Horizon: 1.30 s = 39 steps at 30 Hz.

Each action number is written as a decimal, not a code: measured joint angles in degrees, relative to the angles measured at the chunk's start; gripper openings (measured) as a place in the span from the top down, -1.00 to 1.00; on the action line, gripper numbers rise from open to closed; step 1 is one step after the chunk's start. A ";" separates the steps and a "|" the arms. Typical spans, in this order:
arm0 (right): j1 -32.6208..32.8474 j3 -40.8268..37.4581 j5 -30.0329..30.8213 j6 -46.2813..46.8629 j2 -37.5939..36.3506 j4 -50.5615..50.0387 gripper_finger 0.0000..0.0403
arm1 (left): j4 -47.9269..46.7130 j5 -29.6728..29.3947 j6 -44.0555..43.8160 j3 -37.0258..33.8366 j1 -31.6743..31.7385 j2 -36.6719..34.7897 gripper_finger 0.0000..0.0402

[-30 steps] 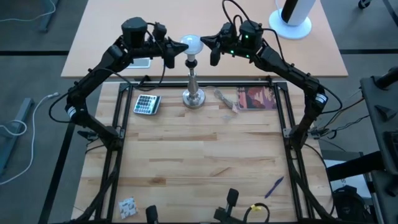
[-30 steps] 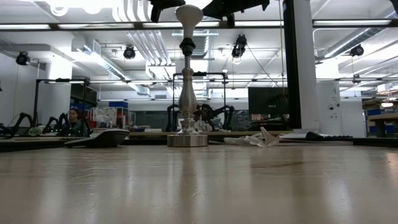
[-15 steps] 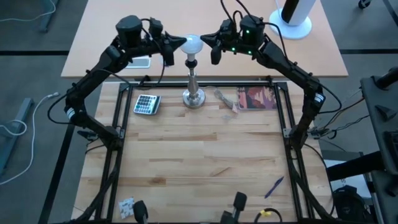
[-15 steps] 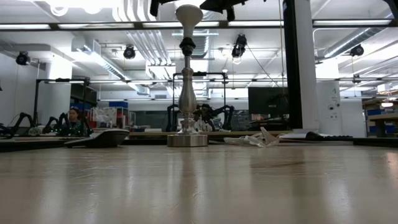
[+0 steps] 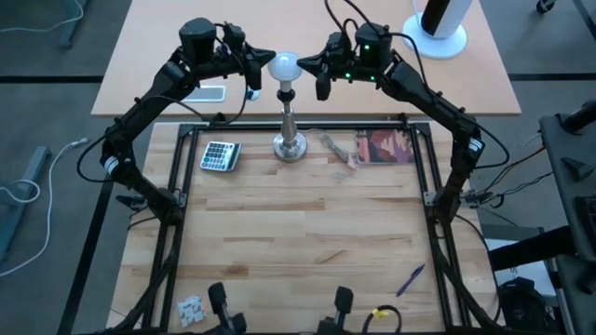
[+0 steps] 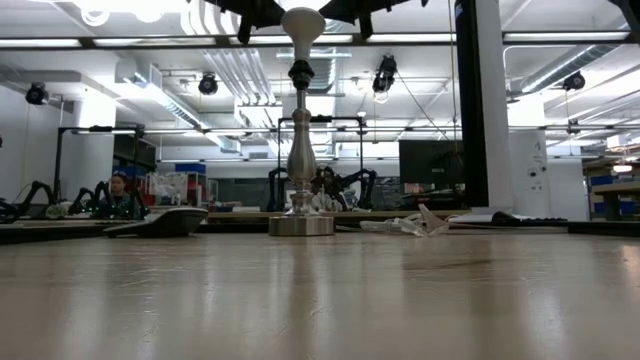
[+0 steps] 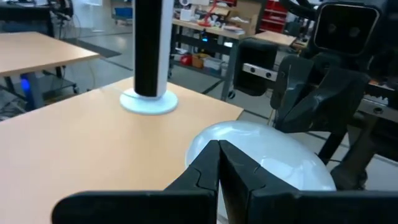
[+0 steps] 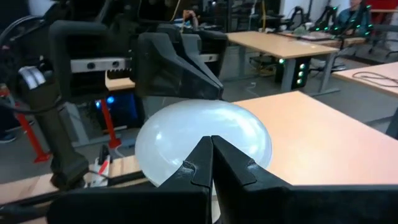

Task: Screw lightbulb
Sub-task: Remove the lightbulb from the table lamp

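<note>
Sitting upright on top of the silver stand [image 5: 290, 141] near the surface's far edge, the lightbulb [image 5: 284, 66] has a closed, empty claw on each side: left claw [image 5: 264, 60] and right claw [image 5: 307, 63], equally near.

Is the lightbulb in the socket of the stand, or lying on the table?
In the socket: the lightbulb sits upright atop the stand, off the table.
</note>
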 joint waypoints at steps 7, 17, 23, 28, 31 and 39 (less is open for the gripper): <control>-0.05 -0.74 -0.21 -0.86 1.56 0.55 1.00 | -1.35 2.49 -2.73 0.24 0.11 1.02 1.00; -0.92 -0.85 -0.74 -0.34 3.35 2.86 1.00 | -1.88 5.32 -8.35 0.09 -0.04 1.06 1.00; -1.29 -0.94 -0.06 -0.37 3.98 4.21 1.00 | -1.14 9.60 -12.21 0.03 -0.22 1.08 1.00; -1.72 -1.12 0.49 -0.52 4.21 4.92 1.00 | 0.65 12.07 -13.43 -0.04 -0.53 1.08 1.00; -1.75 -1.31 0.97 -0.66 4.30 5.84 1.00 | 0.92 13.28 -13.78 -0.06 -0.65 1.04 1.00; -1.75 -1.50 1.19 -0.40 2.43 6.11 1.00 | 3.58 13.60 -15.29 -0.19 -0.92 0.29 1.00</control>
